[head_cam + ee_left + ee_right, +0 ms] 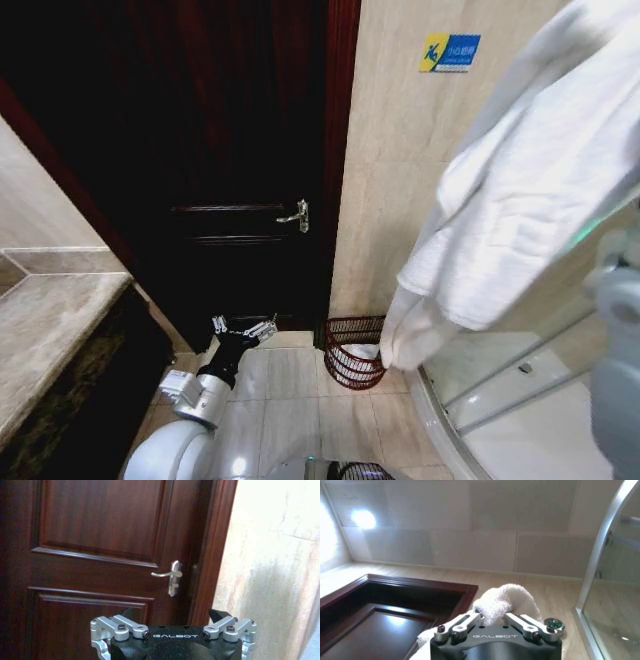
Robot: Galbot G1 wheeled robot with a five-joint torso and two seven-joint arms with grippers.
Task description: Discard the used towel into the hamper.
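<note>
Right gripper [492,619] is clamped on a bunch of the white towel [520,190]; in the right wrist view the cloth bulges out between the closed fingers. In the head view the towel hangs as a large drape across the right side, its lower end dangling at the rim of the hamper [352,352], possibly just inside; contact cannot be confirmed. The hamper stands on the tiled floor [290,385] against the beige wall, between the dark wooden door [220,150] and the glass shower enclosure [520,390]. Left gripper [243,328] is held low in front of the door, jaws spread wide, holding nothing. Door handle [170,575] faces the left wrist camera.
</note>
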